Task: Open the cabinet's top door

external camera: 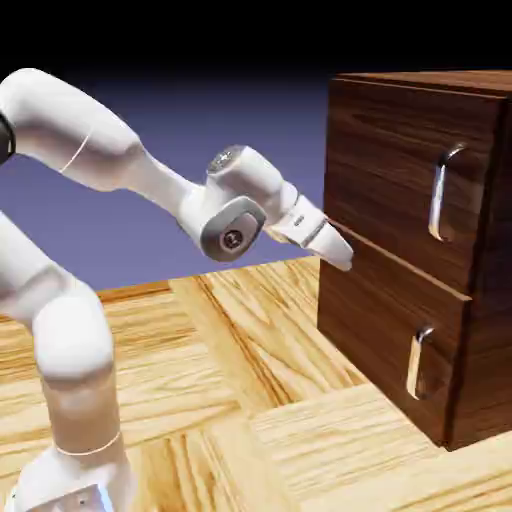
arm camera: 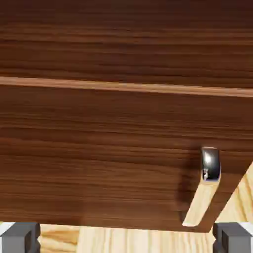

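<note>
Gripper [arm camera: 127, 238] wide apart, two fingertips [arm camera: 21, 238], one cabinet [external camera: 400, 240], two stacked doors [external camera: 395, 170], two silver handles [external camera: 440, 192]

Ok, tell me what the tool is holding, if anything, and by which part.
Nothing is held: the tool is open, with neither the cabinet's upper handle nor its lower one between its fingertips.

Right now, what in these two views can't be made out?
- Upper handle: outside the hand view's frame.
- Cabinet's far right side: cut off by the exterior view's right edge.
- Gripper's fingertips in the exterior view: the white hand hides them.
- Robot's base: cut off by the exterior view's bottom edge.
- Cabinet interior: hidden by closed fronts.
</note>
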Controlling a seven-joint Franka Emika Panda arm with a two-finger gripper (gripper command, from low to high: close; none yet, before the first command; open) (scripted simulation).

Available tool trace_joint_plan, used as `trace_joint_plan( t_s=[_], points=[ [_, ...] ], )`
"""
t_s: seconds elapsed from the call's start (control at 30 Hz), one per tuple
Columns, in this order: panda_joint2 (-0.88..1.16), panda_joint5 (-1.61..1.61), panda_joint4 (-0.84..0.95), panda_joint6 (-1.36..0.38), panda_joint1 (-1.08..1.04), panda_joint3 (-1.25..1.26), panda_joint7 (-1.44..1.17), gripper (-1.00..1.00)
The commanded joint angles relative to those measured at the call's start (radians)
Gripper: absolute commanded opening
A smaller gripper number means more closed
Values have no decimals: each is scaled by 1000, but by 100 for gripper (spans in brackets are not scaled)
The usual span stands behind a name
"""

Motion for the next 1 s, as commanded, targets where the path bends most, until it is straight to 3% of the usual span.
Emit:
trace_joint_plan(
  t_s=[0.0, 0.97],
  points=[
    [-5, -44, 9, -3, 17, -18, -15, 0],
    [-153, -1305, 255, -85, 495, -526, -459, 0]
  ],
)
